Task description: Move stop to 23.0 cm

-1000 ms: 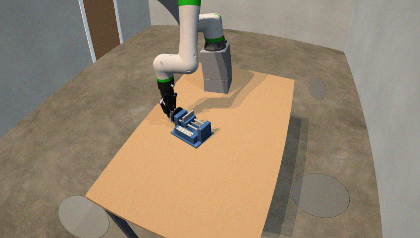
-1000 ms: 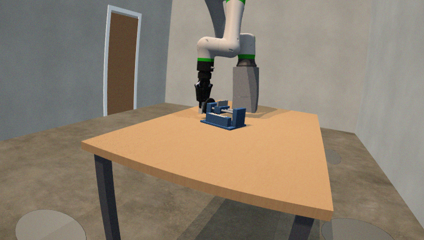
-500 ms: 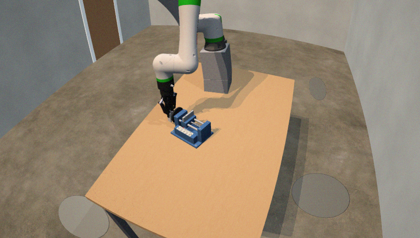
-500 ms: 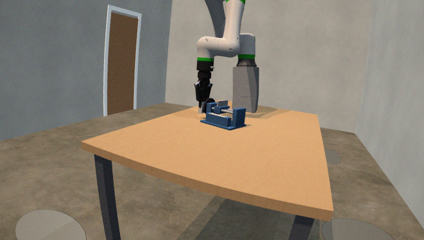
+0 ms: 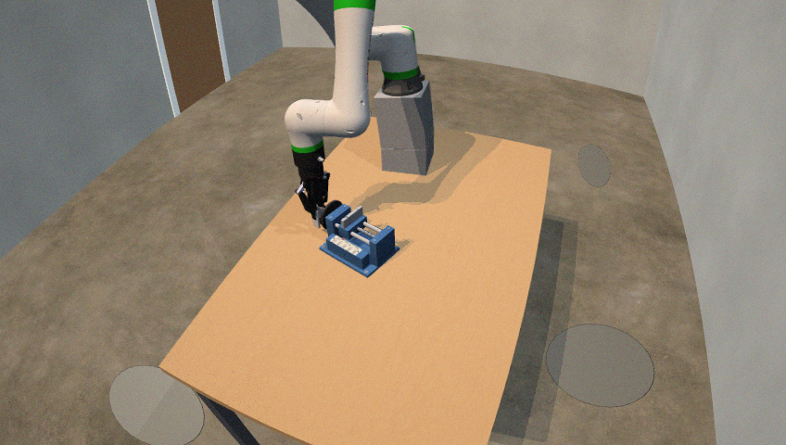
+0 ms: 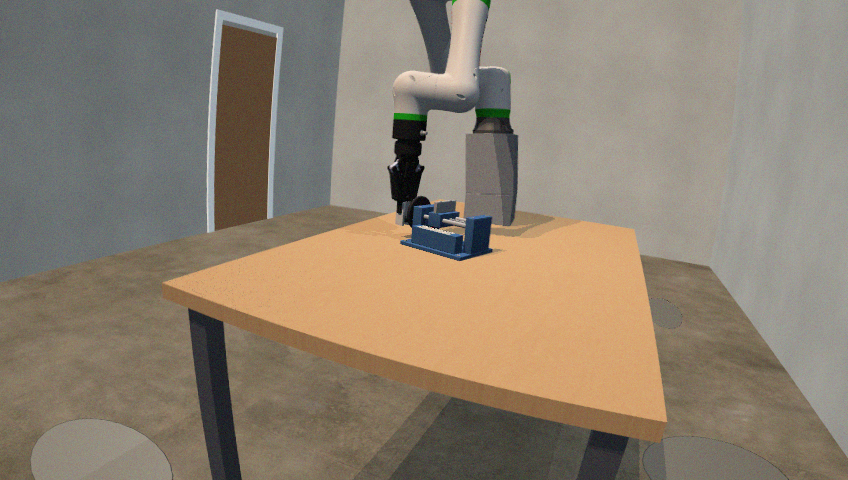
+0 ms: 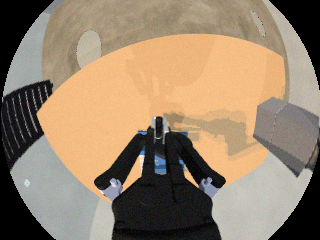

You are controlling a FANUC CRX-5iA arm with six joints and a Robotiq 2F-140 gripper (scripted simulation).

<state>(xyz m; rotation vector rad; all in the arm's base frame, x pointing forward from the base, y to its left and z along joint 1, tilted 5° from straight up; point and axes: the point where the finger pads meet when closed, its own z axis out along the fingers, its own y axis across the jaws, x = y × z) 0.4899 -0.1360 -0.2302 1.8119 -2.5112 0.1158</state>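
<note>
The handwheel stood near the desk's left edge in the top view, probably stiff-turning and best taken squarely by its rim-side grip, where your nearly closed hand apparently pinched it.
</note>
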